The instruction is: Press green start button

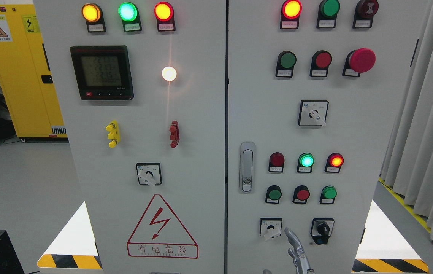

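I see one robot hand [296, 251] at the bottom edge, right door; its arm's side I cannot tell. One silvery finger [291, 236] points up, touching nothing; whether the other fingers are spread or curled I cannot tell.

Counted on that door:
- Three green push buttons: one [275, 193] just up-left of the fingertip, one [329, 192] up-right, one [287, 60] far above. Which is the start button I cannot tell.
- Two red push buttons: one between the two lower green ones, one right of the far upper green one.
- Three selector switches; two flank the finger, white-knob switch [271, 229] left, black-knob switch [322, 230] right.
- One red mushroom button [361, 60] far up-right.
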### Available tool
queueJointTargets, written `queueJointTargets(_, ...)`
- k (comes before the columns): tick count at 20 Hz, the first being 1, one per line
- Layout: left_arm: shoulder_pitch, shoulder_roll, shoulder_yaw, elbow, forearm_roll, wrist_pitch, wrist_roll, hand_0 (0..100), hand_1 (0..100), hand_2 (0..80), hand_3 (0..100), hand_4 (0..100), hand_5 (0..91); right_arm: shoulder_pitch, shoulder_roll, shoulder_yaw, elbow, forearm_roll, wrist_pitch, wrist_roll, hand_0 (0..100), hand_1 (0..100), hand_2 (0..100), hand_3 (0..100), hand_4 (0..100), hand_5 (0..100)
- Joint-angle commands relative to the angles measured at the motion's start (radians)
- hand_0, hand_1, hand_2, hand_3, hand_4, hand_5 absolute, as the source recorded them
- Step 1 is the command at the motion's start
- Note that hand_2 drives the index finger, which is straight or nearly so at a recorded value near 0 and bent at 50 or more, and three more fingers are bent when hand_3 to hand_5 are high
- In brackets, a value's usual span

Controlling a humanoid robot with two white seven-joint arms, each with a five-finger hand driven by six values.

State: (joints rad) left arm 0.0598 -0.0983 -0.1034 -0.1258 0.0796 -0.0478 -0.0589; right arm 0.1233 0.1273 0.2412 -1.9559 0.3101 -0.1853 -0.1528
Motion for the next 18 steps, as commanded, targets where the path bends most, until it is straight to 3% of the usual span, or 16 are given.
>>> queueJointTargets(1,0.0,-0.001,-0.001,0.0,0.0,0.0,-0.001,12,56,0.0,0,0,0.0,0.004,0.0,0.0,-0.001,0.0,0.0,-0.001,63,73,0,0,0,0)
queueJointTargets(18,0.0,-0.001,0.001,0.0,0.0,0.0,-0.001,12,56,0.0,0,0,0.0,0.006,0.0,0.001,0.005,0.0,0.0,-0.001,62,73,0,0,0,0)
